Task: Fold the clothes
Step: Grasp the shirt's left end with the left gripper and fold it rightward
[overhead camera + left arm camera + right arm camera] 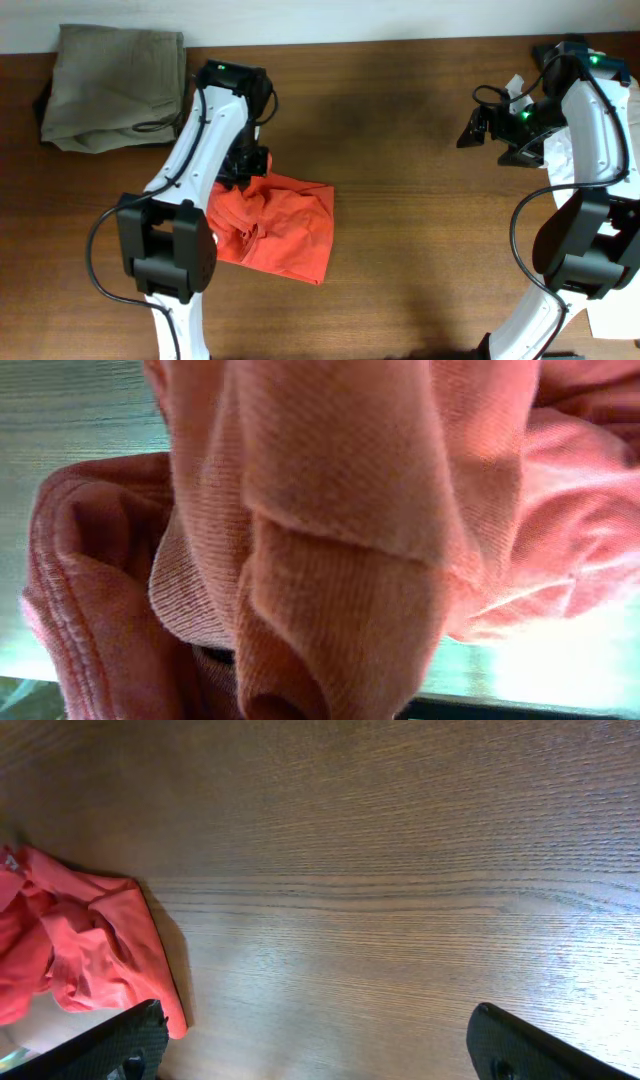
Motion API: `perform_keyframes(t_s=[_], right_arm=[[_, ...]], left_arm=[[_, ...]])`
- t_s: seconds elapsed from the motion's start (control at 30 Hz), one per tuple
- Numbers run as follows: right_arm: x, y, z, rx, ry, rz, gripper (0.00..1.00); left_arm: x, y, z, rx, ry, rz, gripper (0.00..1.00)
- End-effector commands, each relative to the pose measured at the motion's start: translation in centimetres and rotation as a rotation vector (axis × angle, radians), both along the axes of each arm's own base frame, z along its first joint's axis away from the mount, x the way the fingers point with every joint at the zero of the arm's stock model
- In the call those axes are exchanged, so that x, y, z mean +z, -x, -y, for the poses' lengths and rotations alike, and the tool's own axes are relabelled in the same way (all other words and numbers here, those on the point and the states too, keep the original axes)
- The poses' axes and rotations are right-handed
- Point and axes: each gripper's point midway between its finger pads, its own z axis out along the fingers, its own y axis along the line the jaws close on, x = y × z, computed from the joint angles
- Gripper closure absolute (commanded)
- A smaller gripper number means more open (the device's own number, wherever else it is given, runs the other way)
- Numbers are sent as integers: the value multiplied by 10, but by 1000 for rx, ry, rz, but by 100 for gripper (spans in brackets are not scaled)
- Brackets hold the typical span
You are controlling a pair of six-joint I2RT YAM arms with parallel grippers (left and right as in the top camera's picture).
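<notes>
The T-shirt (285, 230) lies on the left half of the table (400, 220), with the left pincer (245, 165) at its far edge. A folded garment (112, 85) lies behind it in the far left corner. The right pincer (472, 132) hangs well apart, over the far right.

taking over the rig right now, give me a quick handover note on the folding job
Left end effector: raised, holding up part of the red-orange T-shirt. Fabric fills its wrist view, and it is shut on the cloth.
Right end effector: open, empty, over bare table, apart from the shirt.
Done: shirt gathered into a rough, wrinkled rectangle.
Left: smooth it and finish the folds.
</notes>
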Motion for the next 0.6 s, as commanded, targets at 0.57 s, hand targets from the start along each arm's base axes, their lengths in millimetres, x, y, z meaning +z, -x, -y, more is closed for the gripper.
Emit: perform_keyframes(t_s=[0.57], right_arm=[[9, -3, 3, -6, 16, 25, 1]], left_arm=[[-7, 68, 167, -336, 278, -34, 71]])
